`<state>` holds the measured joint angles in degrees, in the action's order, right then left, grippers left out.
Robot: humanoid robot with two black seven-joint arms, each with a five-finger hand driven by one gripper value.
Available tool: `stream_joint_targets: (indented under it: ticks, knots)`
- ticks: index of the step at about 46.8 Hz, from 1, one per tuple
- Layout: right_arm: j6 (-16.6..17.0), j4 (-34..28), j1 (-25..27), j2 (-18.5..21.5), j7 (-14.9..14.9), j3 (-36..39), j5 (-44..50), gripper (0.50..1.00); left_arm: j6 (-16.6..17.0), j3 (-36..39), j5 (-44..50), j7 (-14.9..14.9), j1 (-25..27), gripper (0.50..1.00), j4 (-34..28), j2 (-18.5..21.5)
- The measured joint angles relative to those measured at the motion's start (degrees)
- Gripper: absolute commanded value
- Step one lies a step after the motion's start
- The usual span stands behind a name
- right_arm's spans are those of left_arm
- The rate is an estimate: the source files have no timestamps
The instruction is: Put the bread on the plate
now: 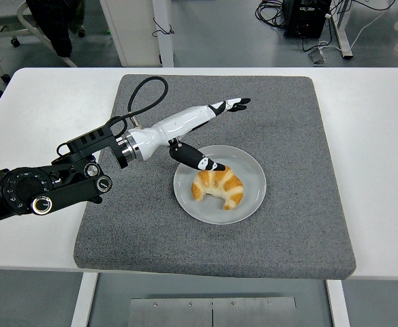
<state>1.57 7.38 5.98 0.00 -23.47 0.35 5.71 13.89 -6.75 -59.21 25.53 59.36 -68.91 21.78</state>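
Grey, coarse-textured matting [281,225] covers the middle of the white table [376,136], and a pale round plate [252,170] sits on it at about the centre. The bread [219,187], a golden-brown croissant with a curved shape, lies wholly inside the plate, its tips pointing toward the near edge of the table and its body resting on the plate's floor. Nothing grips it. The left hand [195,129] is raised over the mat at the plate's far-left side, clear of the bread; its white-shelled palm extends diagonally up and to the right, the fingers [233,105] stretched out straight and close together beyond the plate's far rim, black and white at the tips. The thumb [193,158] angles separately downward, its tip over the plate's far half just beside the croissant. The hand is released and holds nothing. A black cable [144,95] loops up from the wrist area and back down to it. The black forearm [42,194] enters from the left edge and lies over the bare table and the mat's left border. No right arm appears. Beyond the table's far edge, a grey floor with cables and furniture legs is visible.
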Motion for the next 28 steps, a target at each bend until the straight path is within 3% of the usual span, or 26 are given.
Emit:
stream_joint_targets:
  ticks: [28]
  knots:
    - [0.0, 0.0, 0.0, 0.0, 0.0, 0.0, 0.0, 1.0, 0.01, -6.34, 26.16, -0.3, -0.57, 0.972, 2.14, 2.52]
